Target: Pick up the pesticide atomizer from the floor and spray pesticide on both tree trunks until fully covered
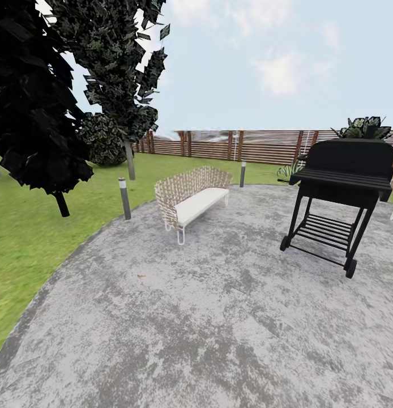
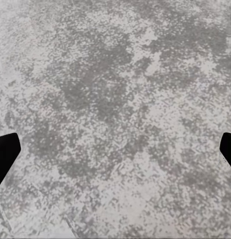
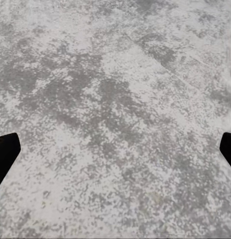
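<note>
Both my pincers, left (image 2: 115, 152) and right (image 3: 115, 152), hang spread wide over mottled grey paving (image 1: 208, 317), nothing between the fingertips. Ahead stand a wicker bench (image 1: 191, 198) and a black barbecue grill (image 1: 338, 192). I cannot see the atomizer.

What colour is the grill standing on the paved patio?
The grill is black all over: lid, frame, lower rack and wheels. It shows best in the head view.
</note>
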Controlling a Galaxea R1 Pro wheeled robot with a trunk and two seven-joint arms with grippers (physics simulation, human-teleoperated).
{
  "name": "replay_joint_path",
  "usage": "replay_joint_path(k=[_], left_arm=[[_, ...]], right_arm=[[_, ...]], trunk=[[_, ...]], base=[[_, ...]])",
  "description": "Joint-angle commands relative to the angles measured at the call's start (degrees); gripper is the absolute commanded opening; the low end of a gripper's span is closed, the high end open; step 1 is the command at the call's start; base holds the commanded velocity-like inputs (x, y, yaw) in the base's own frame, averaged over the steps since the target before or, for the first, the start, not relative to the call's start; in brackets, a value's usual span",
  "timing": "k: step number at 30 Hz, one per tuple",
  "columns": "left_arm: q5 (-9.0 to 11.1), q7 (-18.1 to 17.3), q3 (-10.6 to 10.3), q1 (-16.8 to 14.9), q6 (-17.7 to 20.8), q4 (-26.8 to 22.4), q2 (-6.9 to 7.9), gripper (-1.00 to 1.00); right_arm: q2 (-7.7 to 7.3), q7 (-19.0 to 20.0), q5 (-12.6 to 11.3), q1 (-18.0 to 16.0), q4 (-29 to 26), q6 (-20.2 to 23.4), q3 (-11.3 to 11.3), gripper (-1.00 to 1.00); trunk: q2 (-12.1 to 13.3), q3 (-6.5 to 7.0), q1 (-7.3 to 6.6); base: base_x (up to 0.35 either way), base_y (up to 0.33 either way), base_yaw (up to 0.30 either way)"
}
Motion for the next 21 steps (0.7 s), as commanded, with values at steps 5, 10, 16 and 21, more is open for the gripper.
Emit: replay_joint_path(k=[5,10,16,21], left_arm=[[0.2,-0.4,0.0,-0.2,0.0,0.0,0.11,1.00],[0.2,-0.4,0.1,0.3,-0.2,0.3,0.12,1.00],[0.4,-0.3,0.3,0.3,-0.2,0.7,-0.24,1.00],[0.4,-0.2,0.5,0.3,-0.3,0.8,0.41,1.00]], right_arm=[[-0.73,0.2,-0.2,-1.0,-1.1,0.0,0.0,1.00],[-0.87,0.5,0.1,-1.2,0.1,0.0,0.2,1.00],[-0.87,0.6,0.1,-1.2,1.6,0.0,0.2,1.00],[-0.36,0.1,-0.3,-1.2,1.6,0.1,0.1,1.00]], trunk=[[0.0,-0.01,0.00],[0.0,-0.01,0.00],[0.0,-0.01,0.00],[0.0,-0.01,0.00]], base=[[0.000,0.000,0.000],[0.000,0.000,0.000],[0.000,0.000,0.000],[0.215,0.003,-0.058]])
